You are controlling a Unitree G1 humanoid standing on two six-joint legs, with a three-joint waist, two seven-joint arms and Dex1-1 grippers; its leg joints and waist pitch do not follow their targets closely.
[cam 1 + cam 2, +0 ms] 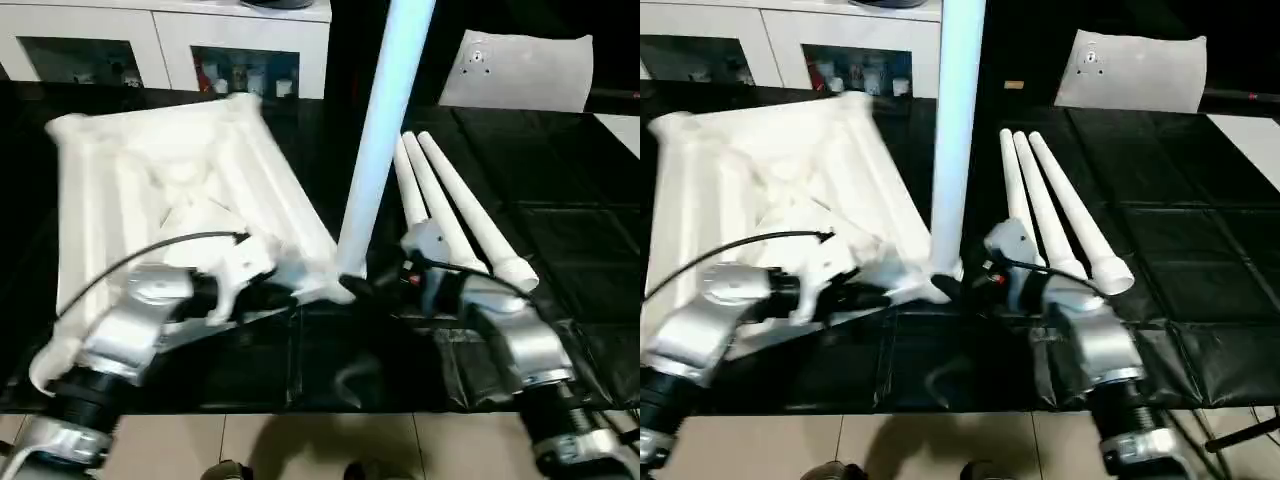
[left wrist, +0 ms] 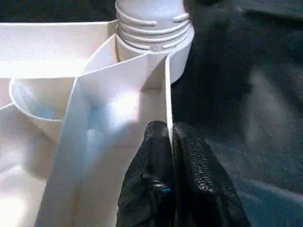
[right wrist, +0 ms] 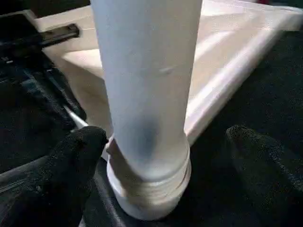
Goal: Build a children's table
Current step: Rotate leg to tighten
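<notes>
Black desk (image 1: 560, 250). We see the upturned white ribbed plastic tabletop (image 1: 170, 190) pinched at its rim by our closed left claw (image 2: 168, 142). One long tapered white leg (image 1: 375, 140) stands upright in the corner socket, between our spread right claw (image 3: 165, 156) fingers, untouched. Three spare white legs (image 1: 455, 215) lie beyond it.

A staged indoor work area, like a lab or showroom: a black-covered worktop (image 1: 560, 230) over pale floor tiles (image 1: 300, 445), and at twelve o'clock a white cabinet (image 1: 170, 40) with glass doors holding small objects.
</notes>
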